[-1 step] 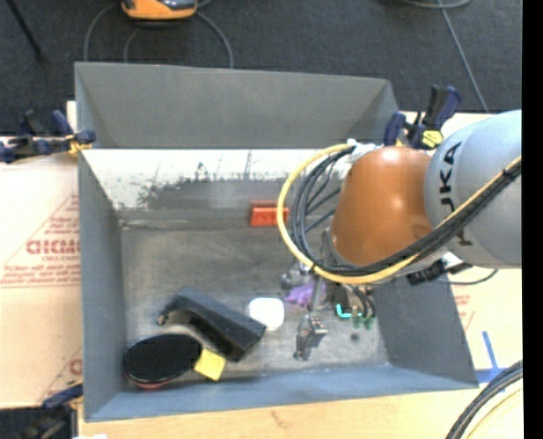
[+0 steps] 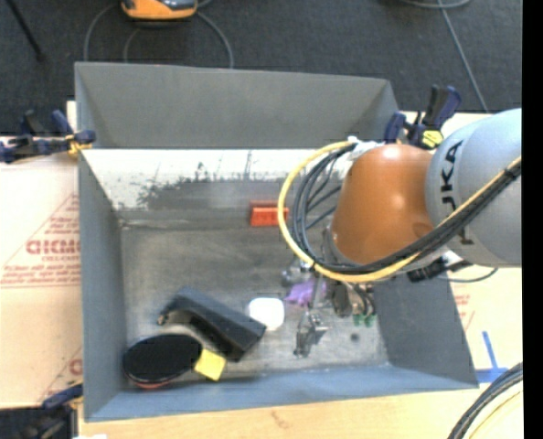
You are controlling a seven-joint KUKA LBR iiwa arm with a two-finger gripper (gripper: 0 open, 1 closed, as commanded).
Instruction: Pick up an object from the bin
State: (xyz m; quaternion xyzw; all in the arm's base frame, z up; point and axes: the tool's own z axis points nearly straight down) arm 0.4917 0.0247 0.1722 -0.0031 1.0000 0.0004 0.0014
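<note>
My gripper (image 2: 306,334) reaches down under the orange cover to the bin floor, right of the middle near the front. A small white rounded thing (image 2: 268,313) lies just to its left, apart from it. A small purple thing (image 2: 299,293) sits right beside the gripper's upper part; whether they touch I cannot tell. A small green bit (image 2: 364,319) lies to its right, by the bin's right wall.
A dark grey wedge-shaped tool (image 2: 213,323) lies front left of the white thing. A black round disc (image 2: 162,359) and a yellow piece (image 2: 210,365) lie in the front left corner. An orange-red block (image 2: 263,215) rests against the back wall.
</note>
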